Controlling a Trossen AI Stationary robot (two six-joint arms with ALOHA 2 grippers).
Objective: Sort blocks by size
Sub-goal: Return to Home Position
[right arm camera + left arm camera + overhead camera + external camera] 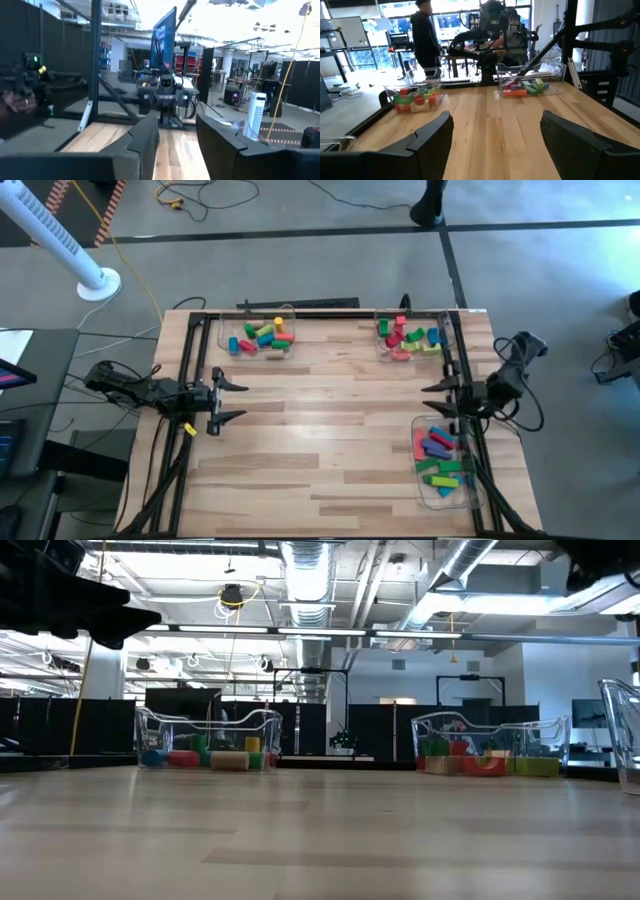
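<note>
Wooden desk (330, 430) | blocks (262, 337) sit in three clear trays (262, 722), far from fingers | left fingers (427, 137) wide, empty | right fingers (145, 137) narrower, empty

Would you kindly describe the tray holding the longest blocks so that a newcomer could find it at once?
On the wooden table, look along the right edge, just beside the right gripper. The clear tray there stands alone, away from the two trays at the far edge, and it alone holds long flat bars rather than short chunks and cylinders.
</note>
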